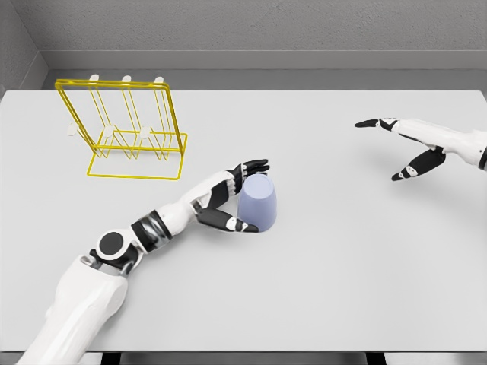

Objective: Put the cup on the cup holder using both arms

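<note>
Head view: left hand (234, 199) cupped around cup (257, 202).

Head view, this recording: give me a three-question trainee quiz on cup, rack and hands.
1. True or false: the cup stands upside down on the table.
2. Which robot hand is at the cup: (a) left robot hand, (b) right robot hand?
3. Fill in: the yellow cup holder stands at the table's far ____ side.

Key: 1 true; 2 a; 3 left.
</note>
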`<action>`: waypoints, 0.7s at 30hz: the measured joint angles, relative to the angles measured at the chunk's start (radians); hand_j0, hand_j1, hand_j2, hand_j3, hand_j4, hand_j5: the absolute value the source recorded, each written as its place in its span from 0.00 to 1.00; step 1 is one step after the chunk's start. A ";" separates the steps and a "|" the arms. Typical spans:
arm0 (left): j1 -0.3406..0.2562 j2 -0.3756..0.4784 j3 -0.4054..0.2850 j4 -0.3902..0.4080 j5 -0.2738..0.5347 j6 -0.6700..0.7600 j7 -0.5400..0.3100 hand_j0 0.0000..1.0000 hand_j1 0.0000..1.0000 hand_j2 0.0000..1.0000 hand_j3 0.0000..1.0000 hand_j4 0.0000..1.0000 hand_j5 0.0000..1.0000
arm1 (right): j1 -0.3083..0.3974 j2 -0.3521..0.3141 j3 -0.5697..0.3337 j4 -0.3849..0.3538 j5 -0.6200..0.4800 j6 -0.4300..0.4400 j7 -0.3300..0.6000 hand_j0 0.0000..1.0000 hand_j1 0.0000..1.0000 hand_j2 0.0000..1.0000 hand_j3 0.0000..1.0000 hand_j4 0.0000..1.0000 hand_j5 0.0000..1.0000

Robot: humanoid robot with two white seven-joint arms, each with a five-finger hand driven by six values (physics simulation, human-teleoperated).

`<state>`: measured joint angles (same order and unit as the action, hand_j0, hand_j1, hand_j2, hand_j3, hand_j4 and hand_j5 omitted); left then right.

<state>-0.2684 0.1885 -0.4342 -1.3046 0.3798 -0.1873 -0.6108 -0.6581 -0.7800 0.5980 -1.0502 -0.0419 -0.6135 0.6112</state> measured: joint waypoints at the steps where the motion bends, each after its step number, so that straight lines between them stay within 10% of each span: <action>1: 0.000 -0.003 0.000 0.000 -0.006 0.000 0.000 1.00 1.00 1.00 1.00 1.00 1.00 | 0.002 0.000 0.000 0.000 0.000 0.000 0.000 1.00 1.00 1.00 1.00 1.00 1.00; 5: -0.002 -0.009 0.000 0.000 -0.019 0.000 0.000 0.99 0.99 0.99 0.99 0.99 0.99 | 0.003 0.001 0.000 0.000 0.000 0.000 0.000 1.00 1.00 1.00 1.00 1.00 1.00; 10: -0.002 -0.012 0.001 0.000 -0.022 0.003 0.000 0.64 0.64 0.64 0.64 0.64 0.64 | 0.005 0.002 -0.002 0.000 0.000 0.000 0.000 1.00 1.00 1.00 1.00 1.00 1.00; 21: 0.002 -0.013 0.002 -0.001 -0.016 0.003 0.001 0.54 0.54 0.54 0.54 0.54 0.54 | 0.006 0.002 -0.009 0.000 0.000 0.000 0.000 1.00 1.00 1.00 1.00 1.00 1.00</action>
<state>-0.2669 0.1755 -0.4319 -1.3057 0.3635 -0.1842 -0.6102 -0.6519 -0.7783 0.5886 -1.0502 -0.0415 -0.6134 0.6112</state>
